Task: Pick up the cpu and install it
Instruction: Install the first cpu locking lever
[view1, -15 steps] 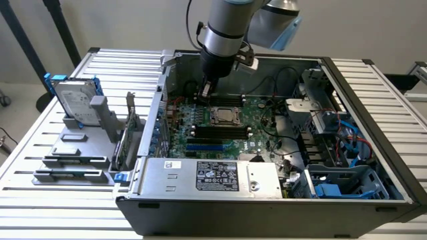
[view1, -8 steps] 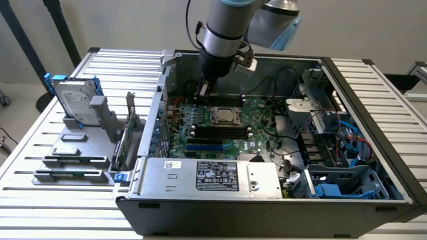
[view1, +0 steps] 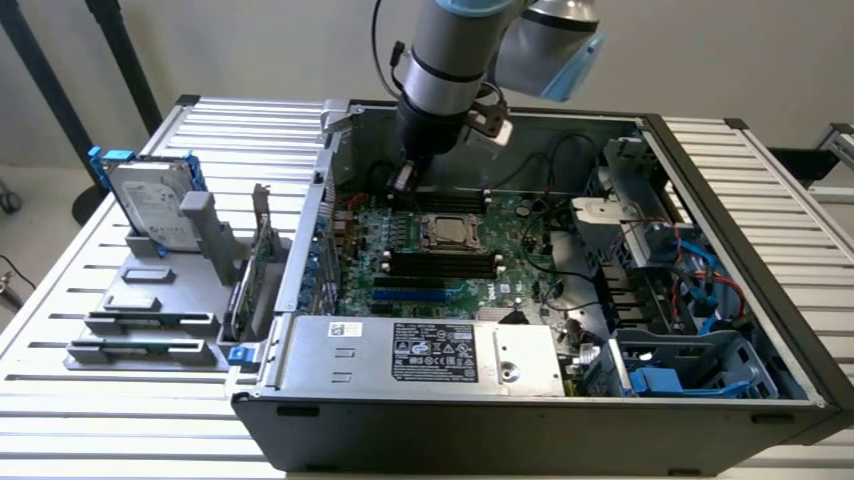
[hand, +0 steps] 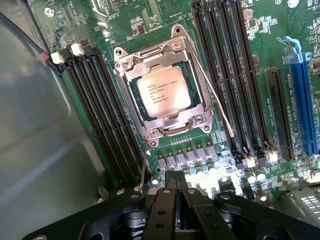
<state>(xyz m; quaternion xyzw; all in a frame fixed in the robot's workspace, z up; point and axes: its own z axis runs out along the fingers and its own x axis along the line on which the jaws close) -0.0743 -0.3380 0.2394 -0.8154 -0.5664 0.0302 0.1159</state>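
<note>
The cpu (hand: 164, 91) lies flat inside the socket frame (hand: 199, 118) at the middle of the motherboard (view1: 518, 252), while the fingers (hand: 163, 202), pressed together and empty, hang above the board just off the socket, toward the exterior view's left and the far wall of the case (view1: 534, 435).

light: bright, even | shadows: soft | glare: mild on cpu (hand: 164, 91) top

A blue-railed hard drive (view1: 150, 205) stands upright in a grey rack (view1: 207, 230) — beside the open computer case (view1: 534, 440).
</note>
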